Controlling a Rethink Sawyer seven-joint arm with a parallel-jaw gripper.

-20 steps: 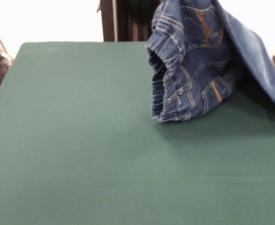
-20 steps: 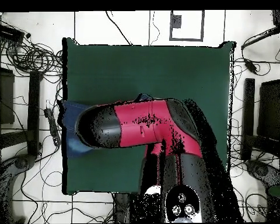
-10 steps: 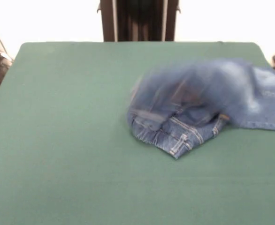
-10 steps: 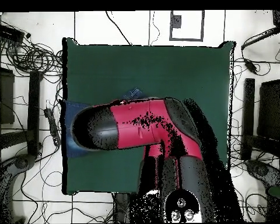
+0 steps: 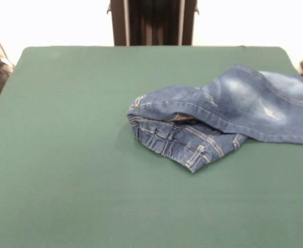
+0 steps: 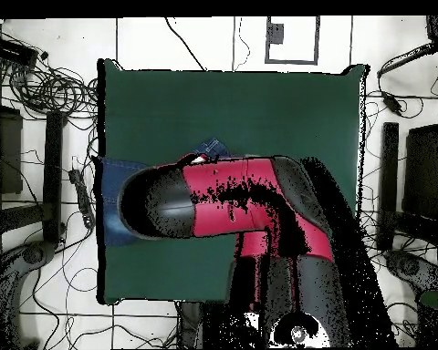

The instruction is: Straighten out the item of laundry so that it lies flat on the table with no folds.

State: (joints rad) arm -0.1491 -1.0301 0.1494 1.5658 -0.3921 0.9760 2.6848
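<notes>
In the front view the table (image 5: 74,155) is seen bare on the left. The jeans (image 5: 218,121) are found right of centre, crumpled, with the waistband end folded under toward the near side and a leg running off the right edge. In the overhead view the arm (image 6: 232,200) is seen over the jeans (image 6: 118,178). The gripper is hidden; finger state cannot be told.
</notes>
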